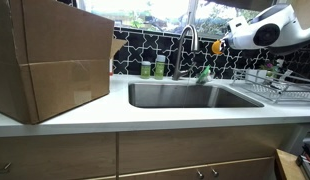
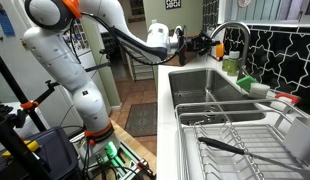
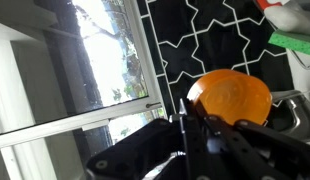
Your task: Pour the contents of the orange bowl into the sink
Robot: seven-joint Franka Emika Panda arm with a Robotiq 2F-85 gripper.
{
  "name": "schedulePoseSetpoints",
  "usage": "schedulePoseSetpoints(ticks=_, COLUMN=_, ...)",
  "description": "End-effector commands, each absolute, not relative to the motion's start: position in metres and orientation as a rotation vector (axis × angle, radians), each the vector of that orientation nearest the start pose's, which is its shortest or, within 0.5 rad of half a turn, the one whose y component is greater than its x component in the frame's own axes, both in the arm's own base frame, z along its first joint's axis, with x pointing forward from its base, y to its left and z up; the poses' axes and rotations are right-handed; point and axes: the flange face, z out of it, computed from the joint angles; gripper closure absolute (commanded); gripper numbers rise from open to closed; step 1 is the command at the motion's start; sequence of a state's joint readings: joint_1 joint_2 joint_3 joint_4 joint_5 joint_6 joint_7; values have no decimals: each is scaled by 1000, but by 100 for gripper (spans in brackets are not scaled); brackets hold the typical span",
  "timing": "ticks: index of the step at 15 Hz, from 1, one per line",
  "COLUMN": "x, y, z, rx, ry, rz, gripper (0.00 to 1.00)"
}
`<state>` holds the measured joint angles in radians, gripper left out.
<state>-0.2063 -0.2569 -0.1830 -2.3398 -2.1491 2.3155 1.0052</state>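
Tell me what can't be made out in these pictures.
Contents of the orange bowl: wrist view shows only a plain orange face; too small in both exterior views.
Drain of the sink: hidden by the near wall in an exterior view.
Whatever is behind the cardboard box: blocked by it.

In both exterior views we share the sink (image 1: 190,96): head-on from the counter (image 1: 145,118) front, lengthwise over the dish rack (image 2: 235,140). Wrist view sits close, facing the window (image 3: 105,60).
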Motion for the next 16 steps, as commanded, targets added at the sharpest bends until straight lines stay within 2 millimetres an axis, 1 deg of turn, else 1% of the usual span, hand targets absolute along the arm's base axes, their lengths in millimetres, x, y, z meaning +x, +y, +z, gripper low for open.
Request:
schedulePoseSetpoints(ticks=1, x=447, y=-209, z=478, rx=1665, ry=143, rz=628, gripper=99)
schedulePoseSetpoints(ticks=6, x=432, y=-225, z=478, rx=1958, ry=45, rz=637, gripper=99)
schedulePoseSetpoints(ticks=10, x=420, y=-233, z=481, rx=2173, ry=26, rz=663, gripper=99)
schedulePoseSetpoints(ticks=12, x=419, y=-232, z=475, rx=2277, ry=28, rz=659, gripper=99)
schedulePoseSetpoints(ticks=14, x=418, y=-228, z=457, rx=2379, ry=23, rz=591, gripper=99)
schedulePoseSetpoints(ticks=16, x=416, y=-216, z=443, rx=2481, ry=24, rz=510, gripper=99)
